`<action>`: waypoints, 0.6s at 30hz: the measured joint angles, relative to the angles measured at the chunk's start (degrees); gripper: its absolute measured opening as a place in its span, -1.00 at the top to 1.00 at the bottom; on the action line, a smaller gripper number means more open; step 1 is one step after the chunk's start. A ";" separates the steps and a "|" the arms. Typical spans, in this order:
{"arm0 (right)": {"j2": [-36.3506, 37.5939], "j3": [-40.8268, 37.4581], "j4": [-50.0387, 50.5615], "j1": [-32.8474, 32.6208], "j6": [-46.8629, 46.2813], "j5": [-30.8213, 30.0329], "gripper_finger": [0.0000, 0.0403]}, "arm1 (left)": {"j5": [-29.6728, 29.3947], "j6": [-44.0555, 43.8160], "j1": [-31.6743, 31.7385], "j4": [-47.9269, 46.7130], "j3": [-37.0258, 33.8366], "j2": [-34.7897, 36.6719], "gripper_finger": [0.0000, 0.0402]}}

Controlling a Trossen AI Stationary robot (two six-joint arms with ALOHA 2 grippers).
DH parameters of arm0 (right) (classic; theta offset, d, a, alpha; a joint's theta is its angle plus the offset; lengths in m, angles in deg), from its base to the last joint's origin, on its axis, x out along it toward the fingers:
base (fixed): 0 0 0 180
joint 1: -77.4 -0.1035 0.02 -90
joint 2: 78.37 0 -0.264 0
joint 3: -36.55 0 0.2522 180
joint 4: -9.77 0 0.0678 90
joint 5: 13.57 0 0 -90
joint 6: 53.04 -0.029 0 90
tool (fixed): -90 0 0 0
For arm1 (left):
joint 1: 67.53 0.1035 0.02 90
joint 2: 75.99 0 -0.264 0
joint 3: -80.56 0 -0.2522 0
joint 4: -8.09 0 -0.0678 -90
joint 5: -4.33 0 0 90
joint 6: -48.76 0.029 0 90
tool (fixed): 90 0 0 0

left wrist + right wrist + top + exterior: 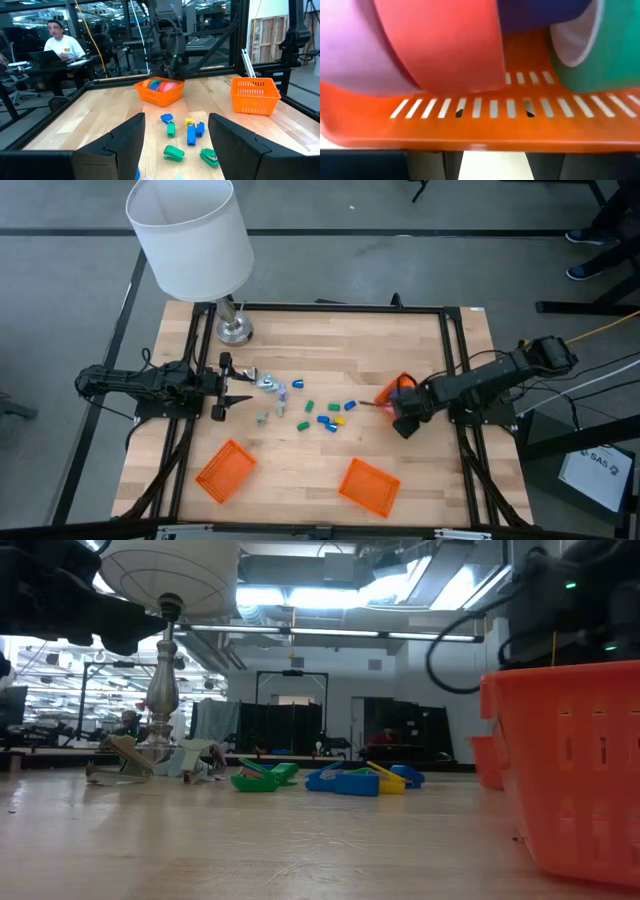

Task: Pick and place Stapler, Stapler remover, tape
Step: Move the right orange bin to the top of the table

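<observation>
Tape rolls [445, 45] gathered in the orange basket [160, 92] under the right gripper [405, 415]; sorting partly done.

Pink, red and green rolls lie packed together against the slotted basket wall, which fills the right wrist view; that gripper is partly open. Staplers [191, 134] in blue, green and yellow remain scattered loose at the middle of the worktop [300, 470], with small metal pieces, probably staple removers [268, 383], nearer the left gripper [228, 388], whose fingers stand wide apart and hold nothing. Two more orange baskets [225, 471] at the near edge appear unfilled, so the stapler and remover placements seem left to do.
</observation>
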 joint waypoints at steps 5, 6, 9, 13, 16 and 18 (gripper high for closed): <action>0.00 0.00 -5.01 6.84 5.43 -4.18 0.10 | -0.01 0.00 0.00 0.00 0.02 0.00 -0.07; 0.00 0.00 -5.83 8.34 6.49 -5.18 0.10 | -0.01 0.00 0.00 0.00 0.02 0.01 -0.07; 0.00 0.00 -7.79 12.78 9.51 -7.35 0.10 | -0.02 0.00 0.00 0.00 0.02 0.00 -0.07; -0.22 0.00 -10.74 17.96 13.56 -9.82 0.10 | -0.02 0.00 0.00 -0.01 0.02 0.00 -0.08; -1.26 0.00 -14.07 20.59 16.97 -10.76 0.10 | 0.00 0.00 0.00 0.00 0.02 0.00 -0.07; -2.48 0.31 -16.02 21.94 19.53 -11.69 0.10 | -0.02 0.00 0.00 0.00 0.02 0.00 -0.07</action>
